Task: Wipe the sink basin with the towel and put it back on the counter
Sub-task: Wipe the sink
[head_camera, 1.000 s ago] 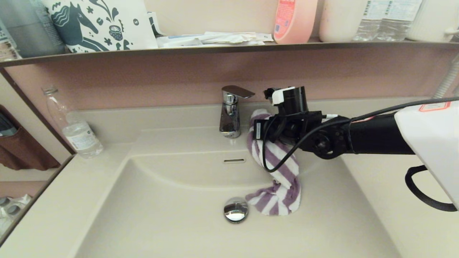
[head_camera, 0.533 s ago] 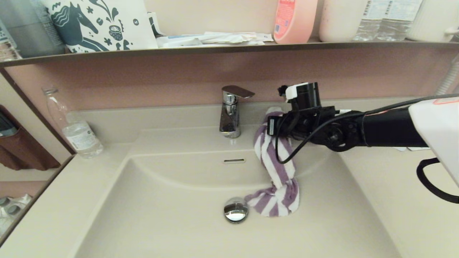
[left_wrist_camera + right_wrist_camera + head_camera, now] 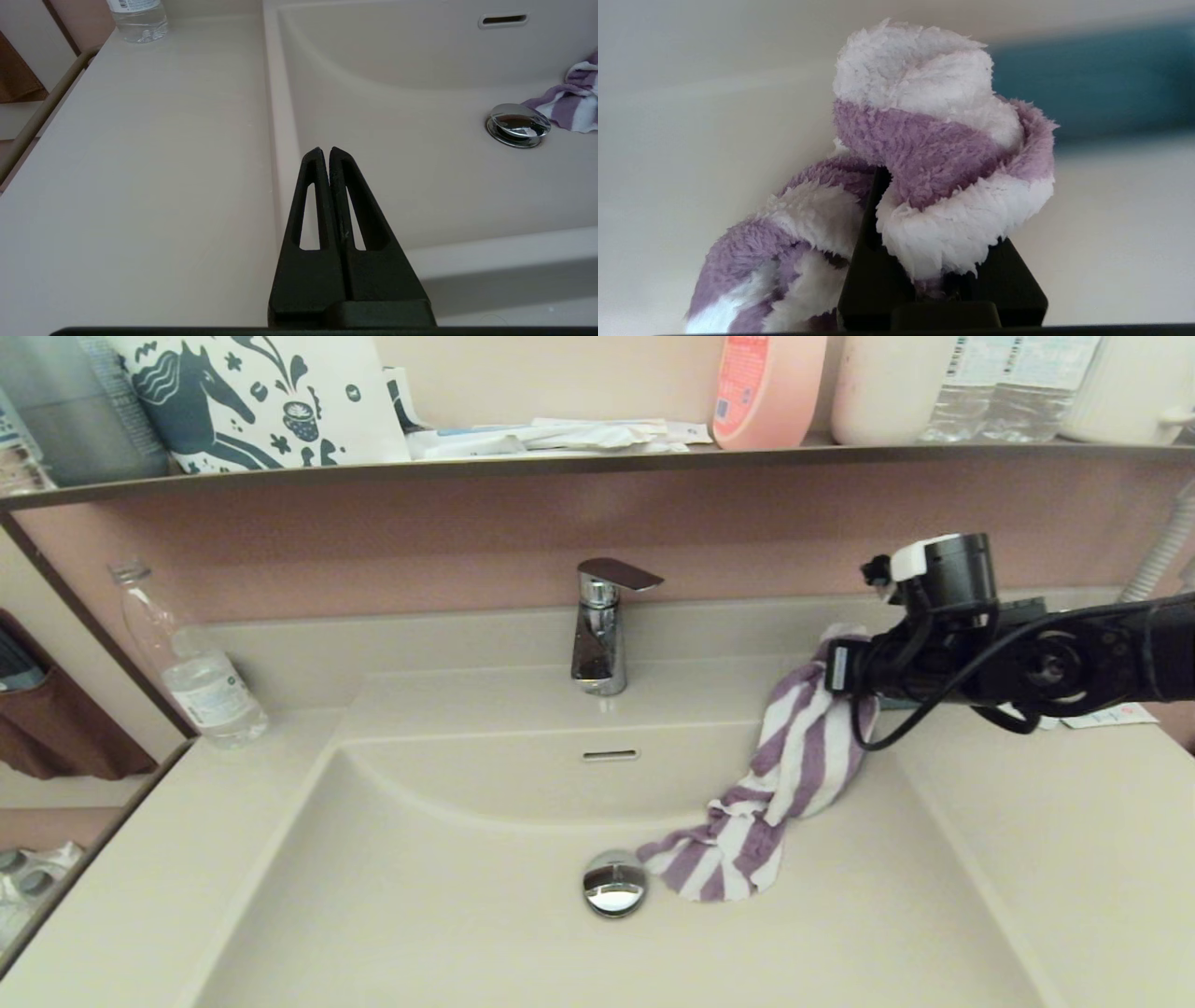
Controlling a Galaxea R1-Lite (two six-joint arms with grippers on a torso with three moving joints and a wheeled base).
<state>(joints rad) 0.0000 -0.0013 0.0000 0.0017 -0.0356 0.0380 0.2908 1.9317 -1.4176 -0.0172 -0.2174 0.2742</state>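
The towel (image 3: pixel 794 765) is pinched by the right pincer (image 3: pixel 840 663), its arm stretched level from three o'clock over the desk (image 3: pixel 1055 840). The towel's tail is draped into the sink basin (image 3: pixel 448 915). The left pincer (image 3: pixel 325 156) is pressed together over the basin's rim.

Towel (image 3: pixel 794 765): broad purple and white stripes, fluffy pile. Sink basin (image 3: pixel 448 896): plain cream-beige, no pattern. Surface (image 3: pixel 1055 859): same cream-beige, smooth and uniform. Drain plug (image 3: pixel 613 883), at 9 o'clock of the towel's lower end: mirror chrome. Faucet (image 3: pixel 599 635), at 12 o'clock of the drain plug: chrome, darker lever. Right pincer (image 3: pixel 924 261): matte black. Left pincer (image 3: pixel 325 154): matte black. Back wall (image 3: pixel 373 541): dusty pink. Bag (image 3: pixel 261 397) on the shelf, at 10 o'clock: white with dark teal horse and floral print. Bottle (image 3: pixel 767 387) on the shelf, at 12 o'clock: salmon pink. Water bottle (image 3: pixel 191 667), at 9 o'clock: clear with white label.
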